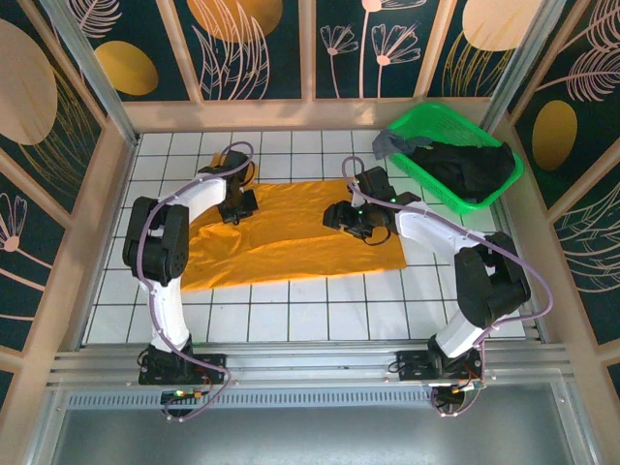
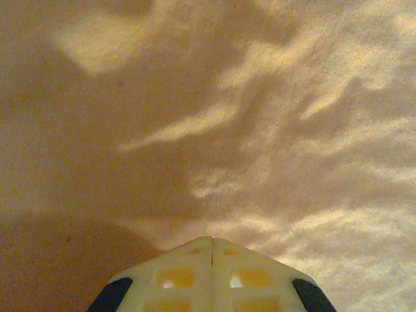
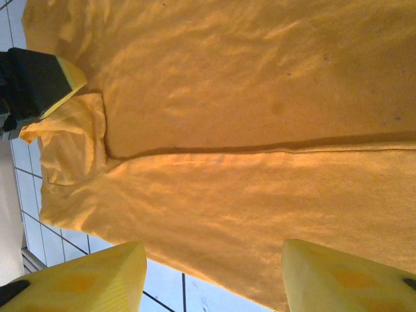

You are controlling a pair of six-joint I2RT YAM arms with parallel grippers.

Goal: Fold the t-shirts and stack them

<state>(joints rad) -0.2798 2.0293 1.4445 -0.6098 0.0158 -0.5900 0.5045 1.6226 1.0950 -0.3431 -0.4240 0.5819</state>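
Currently three t-shirts counted: one mustard-orange t-shirt [image 1: 291, 242] partly folded on the tiled table [image 1: 320, 310]; one black t-shirt [image 1: 475, 167] and one grey t-shirt [image 1: 395, 145] inside the single green mesh basket [image 1: 426, 108], far right. Left gripper [image 1: 237, 205] closed over the orange shirt's left part. Right gripper [image 3: 211, 270] open over its middle.

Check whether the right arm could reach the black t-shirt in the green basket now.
Probably yes: the black t-shirt lies in the open green basket on that arm's side, nothing covering it, and the right pincer is open and empty over the orange t-shirt.
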